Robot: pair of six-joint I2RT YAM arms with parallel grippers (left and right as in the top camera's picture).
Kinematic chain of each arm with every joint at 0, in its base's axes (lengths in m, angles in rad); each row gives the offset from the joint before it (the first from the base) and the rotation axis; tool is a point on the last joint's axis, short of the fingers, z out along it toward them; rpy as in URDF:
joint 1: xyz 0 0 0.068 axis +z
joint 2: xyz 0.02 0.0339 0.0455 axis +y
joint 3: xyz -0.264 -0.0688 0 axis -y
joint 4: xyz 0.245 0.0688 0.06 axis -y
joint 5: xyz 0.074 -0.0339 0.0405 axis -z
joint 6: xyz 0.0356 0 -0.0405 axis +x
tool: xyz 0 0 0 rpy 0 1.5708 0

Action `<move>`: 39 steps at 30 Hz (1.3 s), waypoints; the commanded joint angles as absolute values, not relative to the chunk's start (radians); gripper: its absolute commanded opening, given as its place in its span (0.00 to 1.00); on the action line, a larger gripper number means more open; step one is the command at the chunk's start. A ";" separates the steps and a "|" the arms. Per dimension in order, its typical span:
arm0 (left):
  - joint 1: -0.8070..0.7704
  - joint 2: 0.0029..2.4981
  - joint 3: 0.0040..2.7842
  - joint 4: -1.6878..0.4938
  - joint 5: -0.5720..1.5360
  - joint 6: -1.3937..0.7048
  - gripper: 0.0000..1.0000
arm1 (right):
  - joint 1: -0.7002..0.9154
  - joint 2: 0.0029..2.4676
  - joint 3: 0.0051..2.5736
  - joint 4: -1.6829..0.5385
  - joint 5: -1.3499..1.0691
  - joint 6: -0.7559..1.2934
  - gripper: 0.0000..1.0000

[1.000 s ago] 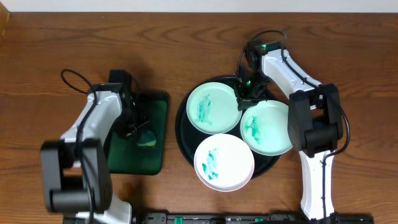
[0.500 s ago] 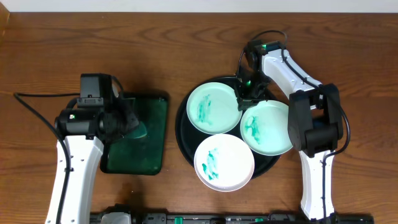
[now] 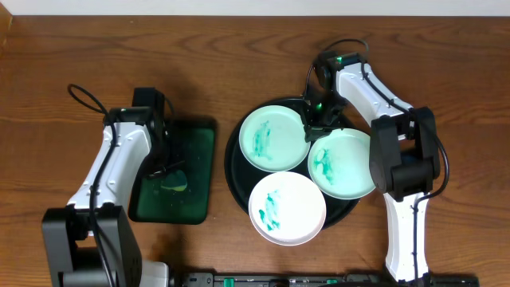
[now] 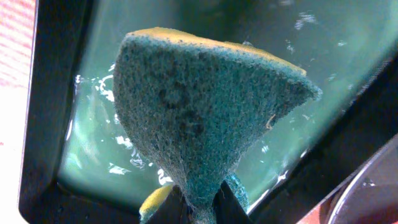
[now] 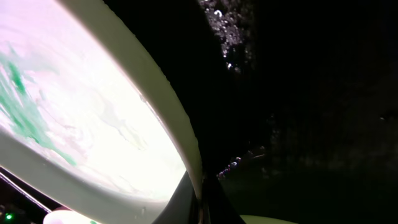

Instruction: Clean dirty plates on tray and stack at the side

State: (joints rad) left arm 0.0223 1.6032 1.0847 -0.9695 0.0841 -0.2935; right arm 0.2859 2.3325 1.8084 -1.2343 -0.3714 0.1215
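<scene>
Three white plates with teal smears lie on the round black tray [image 3: 236, 171]: one at the upper left [image 3: 271, 137], one at the right [image 3: 344, 163], one at the front [image 3: 287, 207]. My right gripper [image 3: 315, 123] is shut on the rim of the upper-left plate [image 5: 81, 112]; the rim sits pinched between the fingers [image 5: 200, 199]. My left gripper [image 3: 169, 169] is shut on a teal and yellow sponge [image 4: 205, 118] and holds it over the water in the dark green rectangular tray [image 3: 199, 143], left of the black tray.
The green tray [image 4: 37, 124] holds shallow water. Brown wooden table [image 3: 239, 56] surrounds both trays. The right arm reaches in from the right side over the right plate's far edge.
My left arm has swung about over the green tray with the sponge, and the sponge now is held higher over the tray. The right gripper and the plates have not moved.
</scene>
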 commanded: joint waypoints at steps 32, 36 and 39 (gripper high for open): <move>-0.059 1.489 1.090 -1.000 0.123 -0.289 0.07 | 0.273 2.350 1.791 -1.239 -0.349 0.107 0.01; -0.096 1.321 1.090 -1.030 0.123 -0.307 0.07 | 0.273 2.350 1.791 -1.238 -0.349 0.107 0.01; -0.113 1.229 1.090 -1.056 0.123 -0.336 0.07 | 0.272 2.350 1.791 -1.237 -0.349 0.107 0.01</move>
State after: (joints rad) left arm -0.1020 1.2900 1.0740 -1.0397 0.1219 -0.3012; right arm 0.2840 2.3325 1.8053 -1.2324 -0.3790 0.1215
